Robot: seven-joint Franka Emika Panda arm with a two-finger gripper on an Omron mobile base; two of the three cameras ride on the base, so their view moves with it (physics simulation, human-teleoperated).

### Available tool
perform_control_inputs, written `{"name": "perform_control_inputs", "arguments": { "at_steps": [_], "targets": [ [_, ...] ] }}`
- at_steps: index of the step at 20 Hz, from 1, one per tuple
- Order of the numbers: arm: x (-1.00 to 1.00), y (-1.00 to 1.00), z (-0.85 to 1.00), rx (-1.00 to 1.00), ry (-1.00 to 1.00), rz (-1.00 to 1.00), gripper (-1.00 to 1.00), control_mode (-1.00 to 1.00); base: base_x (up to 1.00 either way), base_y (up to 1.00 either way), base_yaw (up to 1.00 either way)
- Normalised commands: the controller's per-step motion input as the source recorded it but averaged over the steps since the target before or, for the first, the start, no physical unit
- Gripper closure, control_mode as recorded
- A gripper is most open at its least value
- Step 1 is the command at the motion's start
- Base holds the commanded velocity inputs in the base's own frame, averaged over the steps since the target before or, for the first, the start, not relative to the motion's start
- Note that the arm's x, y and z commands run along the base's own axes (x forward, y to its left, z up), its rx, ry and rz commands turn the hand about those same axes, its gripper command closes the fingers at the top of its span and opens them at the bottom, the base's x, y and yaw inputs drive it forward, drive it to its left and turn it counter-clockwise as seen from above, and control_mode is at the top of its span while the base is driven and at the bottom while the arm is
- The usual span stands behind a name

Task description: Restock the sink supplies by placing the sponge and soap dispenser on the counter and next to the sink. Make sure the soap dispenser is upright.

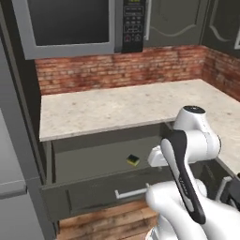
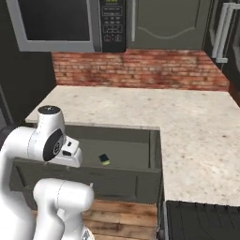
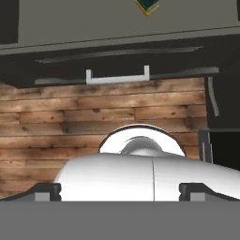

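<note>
Pincer (image 3: 120, 192) fingers spread wide above the wooden floor (image 3: 70, 122), sponge (image 1: 133, 160) lying in the open drawer (image 1: 93, 161).

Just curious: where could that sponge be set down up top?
The counter lies bare from the brick wall to its front edge, and round the corner. The open drawer holds just the sponge, with room around it.

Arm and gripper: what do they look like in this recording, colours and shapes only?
The arm is glossy white, built of rounded, bulbous links, with dark grey to black caps and a black band running along one link. A round dark joint face shows on it in the right base view. The gripper ends in two small dark, blocky finger tips. No cables are visible.
</note>
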Motion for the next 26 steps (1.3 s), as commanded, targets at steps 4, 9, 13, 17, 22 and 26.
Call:
{"name": "perform_control_inputs", "arguments": {
  "at_steps": [4, 9, 13, 17, 22, 26],
  "targets": [
    [0.00, 0.00, 0.00, 0.00, 0.00, 0.00, -1.00, 1.00, 0.39, -0.08, 0.32],
    [0.00, 0.00, 0.00, 0.00, 0.00, 0.00, -1.00, 1.00, 0.09, -0.45, 0.27],
    [0.54, -0.37, -0.08, 0.02, -0.01, 0.19, -1.00, -1.00, 0.05, -0.14, 0.06],
    [1.00, -0.44, -0.16, 0.03, -0.01, 0.24, -1.00, -1.00, 0.00, 0.00, 0.00],
    [0.96, -0.04, -0.20, 0.00, 0.00, 0.08, -1.00, -1.00, 0.00, 0.00, 0.00],
    [0.75, 0.00, -0.53, -0.05, 0.00, 0.01, -1.00, -1.00, 0.00, 0.00, 0.00]
  ]
}}
